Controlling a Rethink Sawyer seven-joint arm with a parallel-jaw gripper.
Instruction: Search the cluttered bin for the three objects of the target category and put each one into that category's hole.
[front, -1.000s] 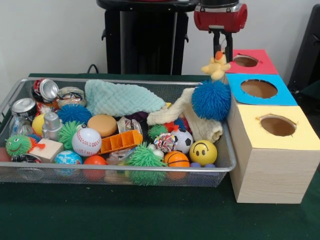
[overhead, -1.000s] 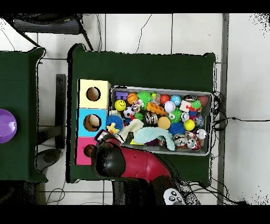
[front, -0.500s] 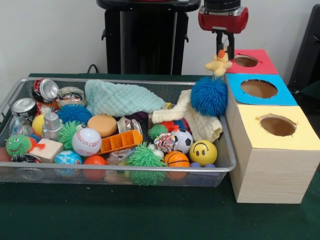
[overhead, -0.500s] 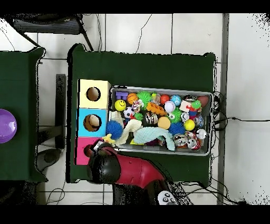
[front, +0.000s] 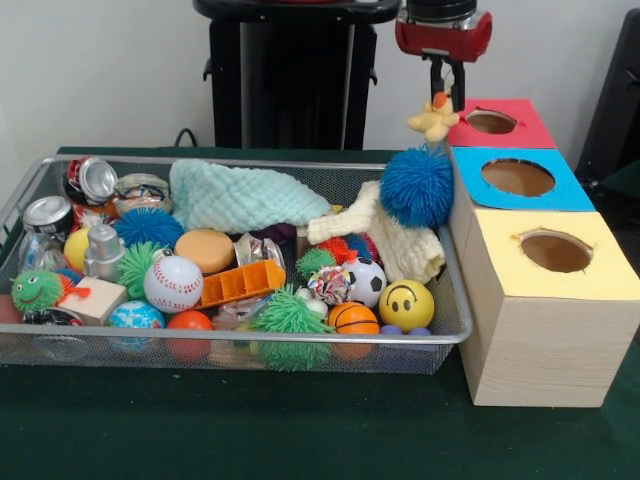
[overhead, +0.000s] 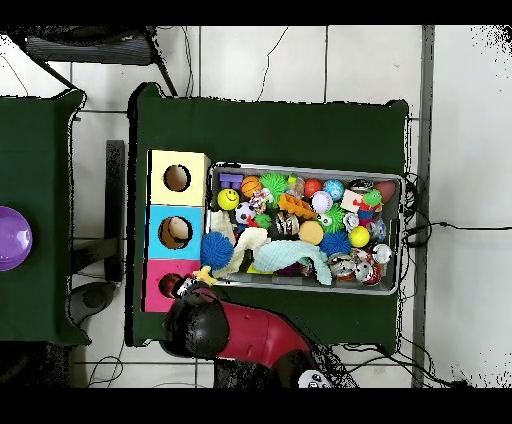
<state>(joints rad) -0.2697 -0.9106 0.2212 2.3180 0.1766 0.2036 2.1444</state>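
1. Plush duck toy (front: 433, 118), yellow with an orange beak, hangs in the air from the gripper (front: 445, 88), whose black fingers are closed narrowly on its top.
2. The gripper belongs to a red and black arm (overhead: 235, 330) and holds the duck just beside the red-topped box (front: 497, 123), near that box's round hole (front: 491, 122), above the counter.
3. Just below the duck, a fuzzy blue ball (front: 416, 186) sits at the corner of the wire bin (front: 250, 352), against the blue-topped box (front: 518, 178).
4. A yellow-topped wooden box (front: 545, 300) completes the row of three boxes beside the bin; each has a round hole in its top.
5. Inside the bin lie a pale green knitted cloth (front: 240, 197), a cream cloth (front: 395, 240), a baseball (front: 173, 284), a yellow smiley ball (front: 406, 304), a small basketball (front: 353, 319), a soccer ball (front: 365, 281), an orange tray (front: 240, 283) and crushed cans (front: 90, 183).
6. A dark green cloth covers the counter (front: 250, 425).
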